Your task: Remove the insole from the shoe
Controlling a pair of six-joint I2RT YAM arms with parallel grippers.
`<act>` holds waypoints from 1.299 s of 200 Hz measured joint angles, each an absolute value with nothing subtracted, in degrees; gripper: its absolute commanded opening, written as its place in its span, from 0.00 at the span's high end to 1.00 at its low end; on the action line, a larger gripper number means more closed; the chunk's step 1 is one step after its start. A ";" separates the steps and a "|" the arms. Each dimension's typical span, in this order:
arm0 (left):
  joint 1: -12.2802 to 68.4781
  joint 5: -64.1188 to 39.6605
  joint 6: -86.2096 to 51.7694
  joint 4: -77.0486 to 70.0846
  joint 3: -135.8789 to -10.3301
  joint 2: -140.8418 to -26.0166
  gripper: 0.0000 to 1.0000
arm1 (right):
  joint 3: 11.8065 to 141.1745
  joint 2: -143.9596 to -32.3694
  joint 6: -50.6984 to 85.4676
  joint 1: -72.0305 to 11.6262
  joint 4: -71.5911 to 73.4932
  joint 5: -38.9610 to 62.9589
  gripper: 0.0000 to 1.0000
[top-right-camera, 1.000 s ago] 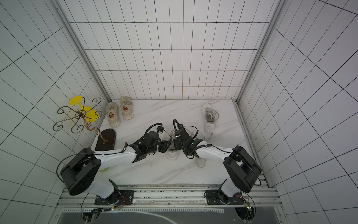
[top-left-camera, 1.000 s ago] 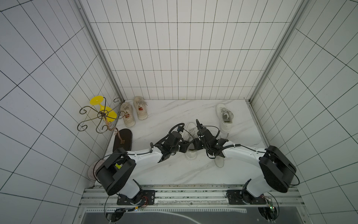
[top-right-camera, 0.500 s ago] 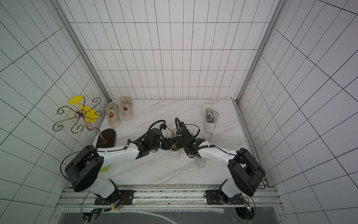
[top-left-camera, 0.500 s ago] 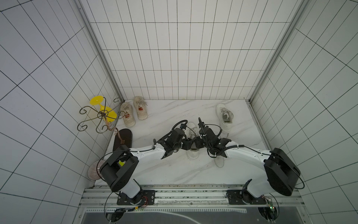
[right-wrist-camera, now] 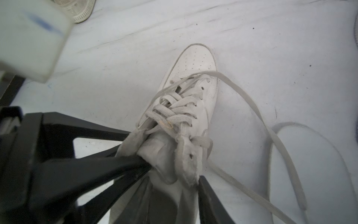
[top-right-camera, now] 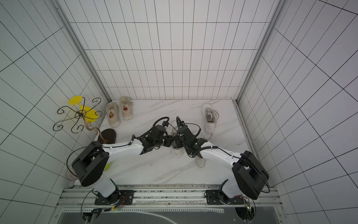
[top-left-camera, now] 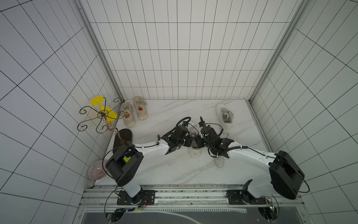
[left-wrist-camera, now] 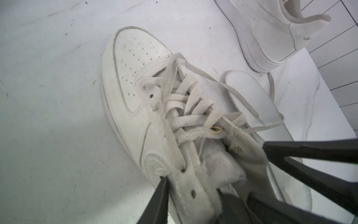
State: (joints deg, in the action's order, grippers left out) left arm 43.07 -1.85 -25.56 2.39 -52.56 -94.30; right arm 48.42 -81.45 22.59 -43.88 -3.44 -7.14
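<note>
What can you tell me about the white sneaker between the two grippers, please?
The white sneaker is leather-look, with a perforated toe and loosened laces. It stands upright on the marble table. The left gripper and right gripper each pinch a collar flap, spreading the opening; a lace end trails over the loose insole beside it.

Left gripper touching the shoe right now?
Touching. In the left wrist view, a finger of the left gripper presses the shoe at its lace flap.

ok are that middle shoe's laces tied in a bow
No, the right wrist view shows the laces undone, one loose end trailing off the shoe across the table.
</note>
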 measured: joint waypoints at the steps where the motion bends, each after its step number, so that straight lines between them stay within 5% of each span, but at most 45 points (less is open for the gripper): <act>1: 43.07 -1.85 -25.54 2.44 -52.60 -94.32 0.72 | 48.42 -81.36 22.57 -43.88 -3.49 -7.07 0.63; 54: 43.07 -1.98 -25.96 2.44 -52.73 -94.39 0.77 | 48.42 -79.05 23.00 -45.06 -6.17 -2.35 0.74; 102: 42.92 -2.33 -26.41 2.00 -52.73 -94.54 0.92 | 48.42 -82.96 24.05 -45.08 -7.11 -1.69 0.74; 260: 43.57 -2.39 -30.65 -4.99 -47.46 -92.05 1.00 | 55.81 -92.42 28.42 -44.10 -13.28 -14.72 0.75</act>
